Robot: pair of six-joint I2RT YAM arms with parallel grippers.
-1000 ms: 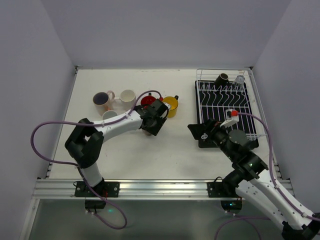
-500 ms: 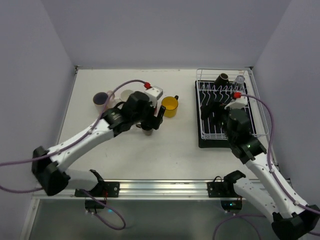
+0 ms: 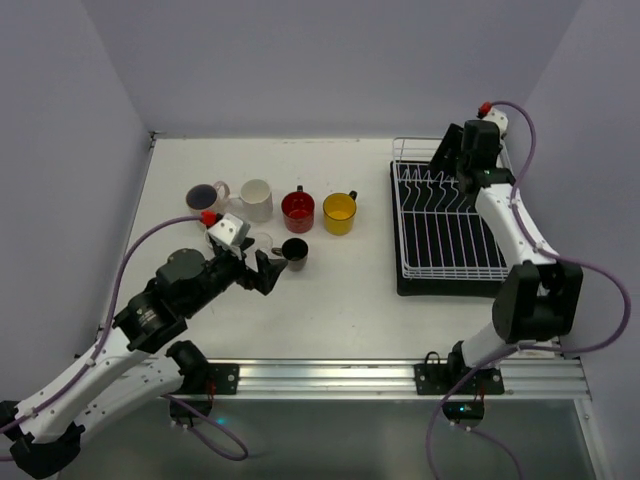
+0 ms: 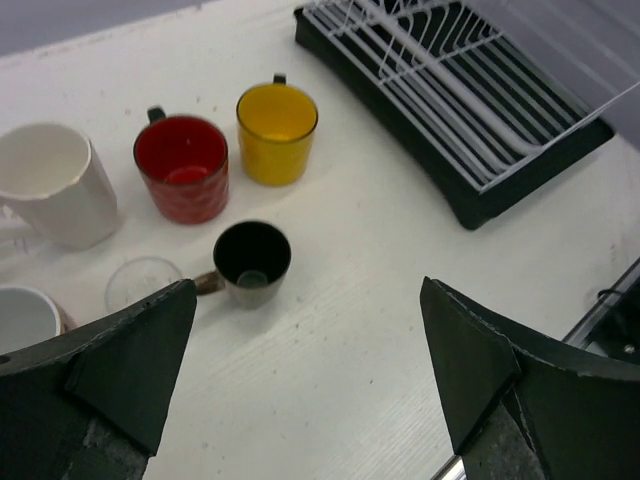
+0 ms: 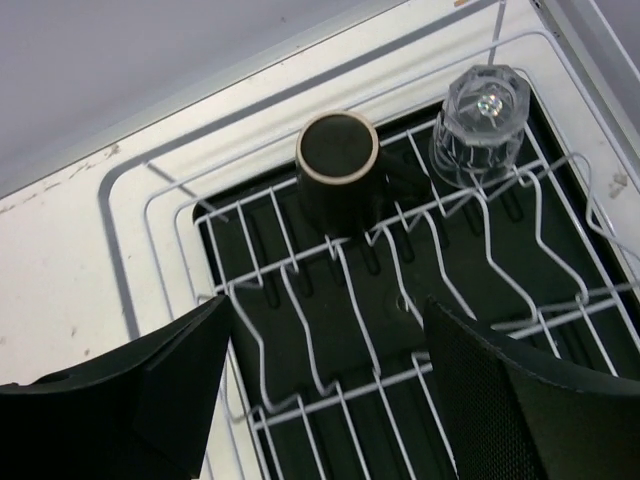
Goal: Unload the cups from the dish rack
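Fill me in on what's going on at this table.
Two robot arms are unloading cups from a dish rack onto the table. The right gripper hovers open over the rack's far end, where a dark mug and a clear glass are yet to be taken out. The left gripper, open and empty, hangs above cups standing on the table: a red mug, a yellow mug, a white mug and a small dark cup.

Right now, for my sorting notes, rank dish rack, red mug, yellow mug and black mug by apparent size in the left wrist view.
Largest: dish rack
Then red mug and yellow mug, alike
Smallest: black mug
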